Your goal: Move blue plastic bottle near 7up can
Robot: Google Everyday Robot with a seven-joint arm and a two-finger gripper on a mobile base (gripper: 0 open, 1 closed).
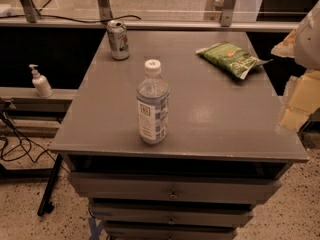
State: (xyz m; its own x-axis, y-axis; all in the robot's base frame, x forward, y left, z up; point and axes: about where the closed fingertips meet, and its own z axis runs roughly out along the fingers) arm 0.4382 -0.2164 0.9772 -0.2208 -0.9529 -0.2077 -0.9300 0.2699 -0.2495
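Observation:
The blue plastic bottle (pixel 152 104) stands upright near the front middle of the grey cabinet top (pixel 220 119). It has a white cap and a white-and-blue label. The 7up can (pixel 118 39) stands upright at the back left corner of the top, well apart from the bottle. My gripper (pixel 298 101) shows as a pale yellowish-white shape at the right edge of the view. It is beside the cabinet's right side, far from the bottle and holding nothing that I can see.
A green snack bag (pixel 231 59) lies at the back right of the top. A small white pump dispenser (pixel 41 82) stands on a low ledge to the left. Drawers (pixel 172 190) sit below the top. Cables (pixel 20 149) lie on the floor at the left.

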